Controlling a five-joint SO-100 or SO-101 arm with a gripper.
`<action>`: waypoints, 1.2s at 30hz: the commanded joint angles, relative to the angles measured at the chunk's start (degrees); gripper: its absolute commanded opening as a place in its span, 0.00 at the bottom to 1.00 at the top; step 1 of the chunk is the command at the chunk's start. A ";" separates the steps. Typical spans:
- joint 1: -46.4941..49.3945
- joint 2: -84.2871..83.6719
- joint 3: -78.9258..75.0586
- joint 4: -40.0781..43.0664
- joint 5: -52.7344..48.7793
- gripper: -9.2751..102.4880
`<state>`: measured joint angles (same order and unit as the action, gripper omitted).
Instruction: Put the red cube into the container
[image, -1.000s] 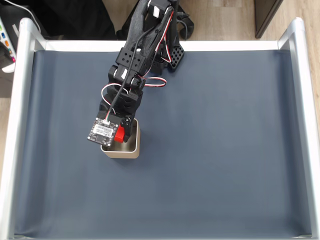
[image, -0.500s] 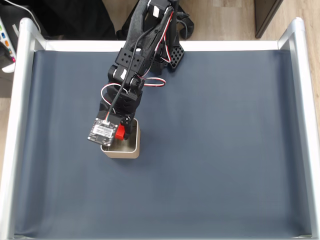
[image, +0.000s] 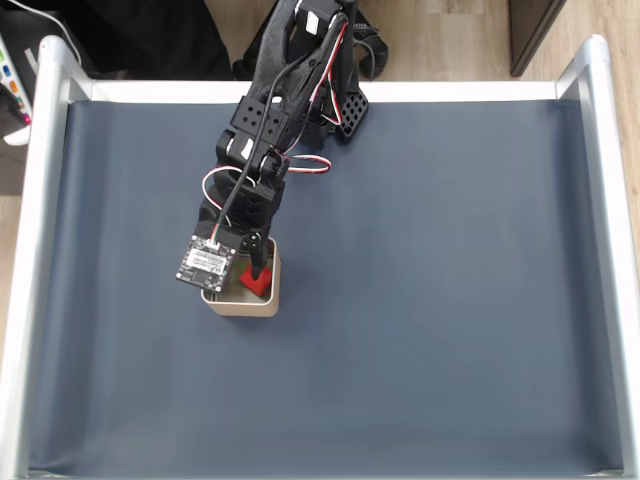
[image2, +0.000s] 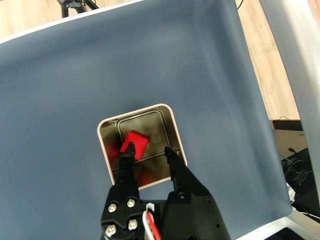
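A: What is different now, compared with half a second ago?

B: The red cube (image2: 134, 142) is no longer between the jaws. Before, it sat high, just beside the camera board, gripped above the container (image: 270, 305). Now it lies on the shiny floor of the container, tilted a little, and the metal walls show red reflections of it.

A: And the gripper (image2: 147, 149)?

B: Its jaws stand apart now and hold nothing. In the wrist view one black fingertip is in front of the cube's near edge; the other is off to the right, above the container's bottom. I cannot tell if the first tip touches the cube or only hangs over it.

A: Where is the container on the tabletop (image: 450, 300)?

B: In the fixed view it is left of the middle, well away from every edge, and it seems not to have moved.

A: So the task is finished?

B: I judge that the main step is done, because the cube is inside. What remains is to lift the arm straight up, so that the jaws do not catch the rim.
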<state>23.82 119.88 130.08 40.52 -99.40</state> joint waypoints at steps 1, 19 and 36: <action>0.62 0.79 -0.35 -1.14 0.70 0.26; -9.49 14.68 -0.79 -2.29 4.66 0.08; -21.88 45.97 23.73 0.53 5.54 0.08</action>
<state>2.64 161.02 151.52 40.25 -93.78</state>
